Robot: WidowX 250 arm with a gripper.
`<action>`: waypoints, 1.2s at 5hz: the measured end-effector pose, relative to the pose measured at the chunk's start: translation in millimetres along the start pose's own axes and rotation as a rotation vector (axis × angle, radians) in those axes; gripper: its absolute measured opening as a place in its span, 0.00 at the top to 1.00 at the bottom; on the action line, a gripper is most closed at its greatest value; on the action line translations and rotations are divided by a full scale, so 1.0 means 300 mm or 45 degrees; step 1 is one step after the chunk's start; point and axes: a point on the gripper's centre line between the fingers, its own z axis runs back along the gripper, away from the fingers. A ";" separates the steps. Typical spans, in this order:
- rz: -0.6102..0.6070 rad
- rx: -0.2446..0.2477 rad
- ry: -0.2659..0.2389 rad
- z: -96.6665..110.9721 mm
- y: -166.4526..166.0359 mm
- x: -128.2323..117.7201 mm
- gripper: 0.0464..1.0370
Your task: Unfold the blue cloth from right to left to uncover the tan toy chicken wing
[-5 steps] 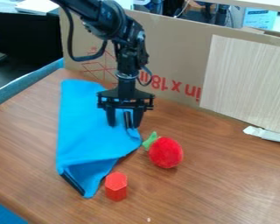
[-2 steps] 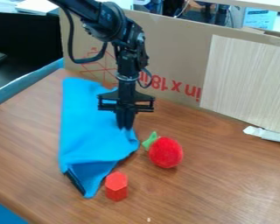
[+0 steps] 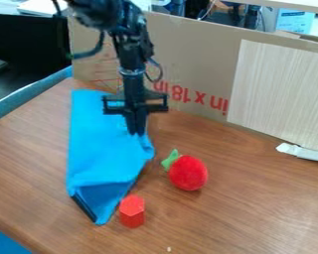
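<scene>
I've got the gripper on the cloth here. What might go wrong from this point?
The gripper pinches the blue cloth near its right edge, so that small hold might slip.
The red block stands right by the cloth's near end; a dragging fold could tip it.
The red plush toy sits just right of the cloth and might get nudged.

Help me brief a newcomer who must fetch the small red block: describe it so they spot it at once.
On the brown table, find the blue cloth pinched in the black gripper. Right of the cloth's near end stands a small red block. Its flat, six-sided top sets it apart from the rounder red toy with green leaves.
</scene>
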 end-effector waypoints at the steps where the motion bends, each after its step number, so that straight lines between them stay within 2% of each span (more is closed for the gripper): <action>1: 0.053 -0.138 -0.022 0.074 0.047 0.008 0.99; 2: 0.063 -0.230 -0.040 0.142 0.129 0.025 0.99; 3: 0.033 -0.271 -0.003 0.162 0.221 0.033 0.99; 4: -0.002 -0.278 0.018 0.158 0.307 0.035 0.99; 6: 0.016 -0.326 -0.002 0.206 0.511 0.049 0.99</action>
